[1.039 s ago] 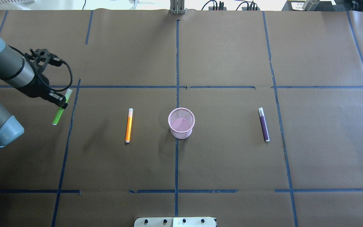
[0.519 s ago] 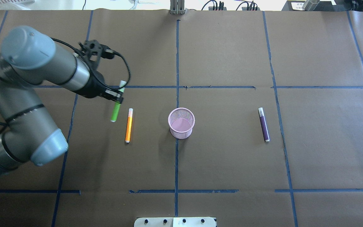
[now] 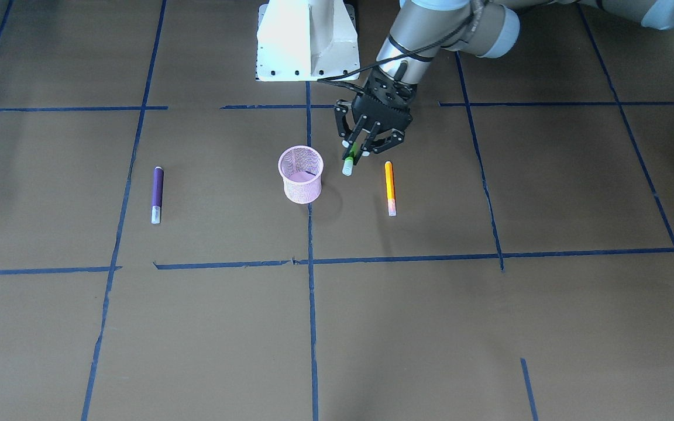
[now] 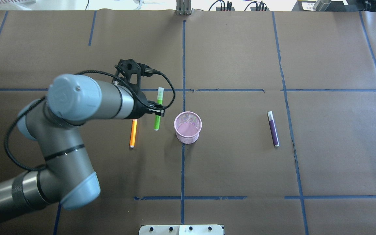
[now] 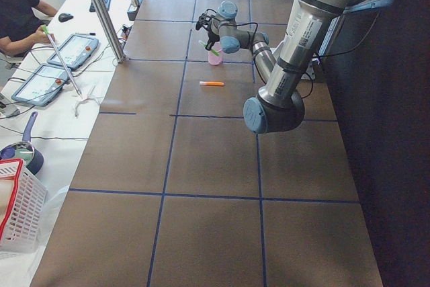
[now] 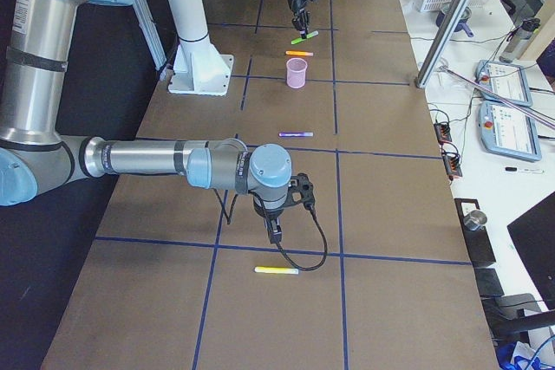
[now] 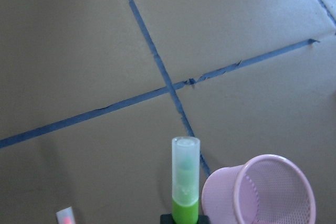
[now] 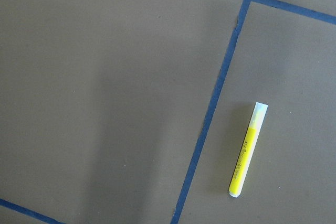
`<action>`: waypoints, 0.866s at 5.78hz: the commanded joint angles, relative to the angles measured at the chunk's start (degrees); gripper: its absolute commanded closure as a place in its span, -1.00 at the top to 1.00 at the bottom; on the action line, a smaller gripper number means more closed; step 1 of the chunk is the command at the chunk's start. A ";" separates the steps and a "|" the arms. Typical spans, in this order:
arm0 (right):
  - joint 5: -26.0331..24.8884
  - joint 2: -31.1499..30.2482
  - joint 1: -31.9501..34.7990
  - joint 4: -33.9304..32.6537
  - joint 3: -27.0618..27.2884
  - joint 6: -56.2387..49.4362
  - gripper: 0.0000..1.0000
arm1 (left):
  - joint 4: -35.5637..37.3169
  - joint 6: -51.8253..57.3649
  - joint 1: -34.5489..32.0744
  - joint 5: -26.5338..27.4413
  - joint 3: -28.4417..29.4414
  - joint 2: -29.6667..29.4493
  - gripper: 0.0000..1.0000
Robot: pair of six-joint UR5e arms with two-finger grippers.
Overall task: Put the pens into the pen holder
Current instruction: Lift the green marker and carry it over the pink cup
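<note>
My left gripper (image 4: 158, 112) is shut on the green pen (image 4: 157, 121) and holds it above the table, just left of the pink mesh pen holder (image 4: 188, 137). In the left wrist view the green pen (image 7: 185, 182) points forward, with the pen holder (image 7: 223, 198) close on its right. The orange pen (image 4: 133, 133) lies under the arm's wrist. The purple pen (image 4: 273, 129) lies far right of the holder. My right gripper (image 6: 274, 233) shows only in the exterior right view; I cannot tell whether it is open or shut.
A yellow pen (image 8: 245, 156) lies on the table beside a blue tape line, close below my right gripper, and also shows in the exterior right view (image 6: 277, 270). In the front view, the white robot base (image 3: 308, 41) stands behind the holder.
My left arm has swung right with the green pen, from the far left of the table, past the orange pen, to just beside the pen holder.
</note>
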 commanded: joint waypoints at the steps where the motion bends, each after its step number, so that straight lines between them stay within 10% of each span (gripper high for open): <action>1: 0.00 0.00 -0.09 0.00 -0.06 0.00 1.00 | -0.53 -2.47 9.24 21.76 0.31 -2.30 -1.00; 5: 0.00 0.00 -0.18 0.00 -0.32 0.09 1.00 | -3.43 -8.27 11.40 32.08 5.40 -5.21 -0.85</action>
